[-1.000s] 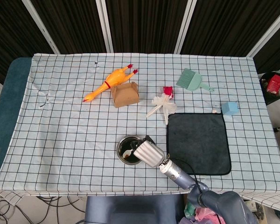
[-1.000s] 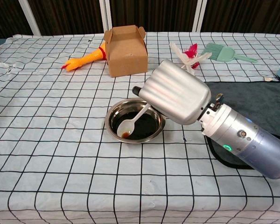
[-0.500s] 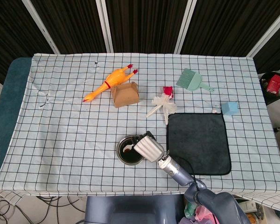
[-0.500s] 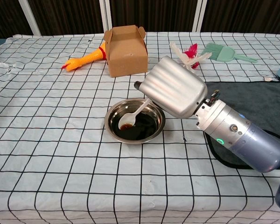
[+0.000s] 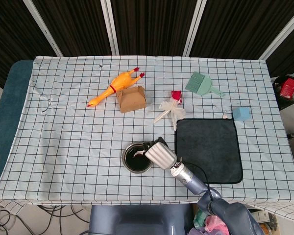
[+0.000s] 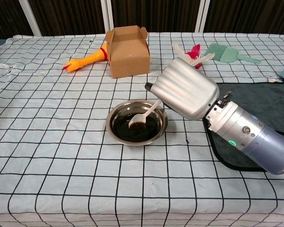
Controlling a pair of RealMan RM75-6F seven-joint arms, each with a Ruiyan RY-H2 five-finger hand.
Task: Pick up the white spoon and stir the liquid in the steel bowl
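The steel bowl sits near the table's front edge and holds dark liquid. My right hand hovers over the bowl's right rim and grips the handle of the white spoon. The spoon slants down to the left, its scoop dipped in the liquid near the bowl's middle. The fingers are hidden behind the silver back of the hand. My left hand shows in neither view.
A brown cardboard box and a yellow rubber chicken lie behind the bowl. A white and red feather toy and a green brush lie at the back right. A dark mat lies right of the bowl, under my forearm.
My right hand has moved to the right, and the spoon's scoop has swept from the bowl's front left toward its middle.
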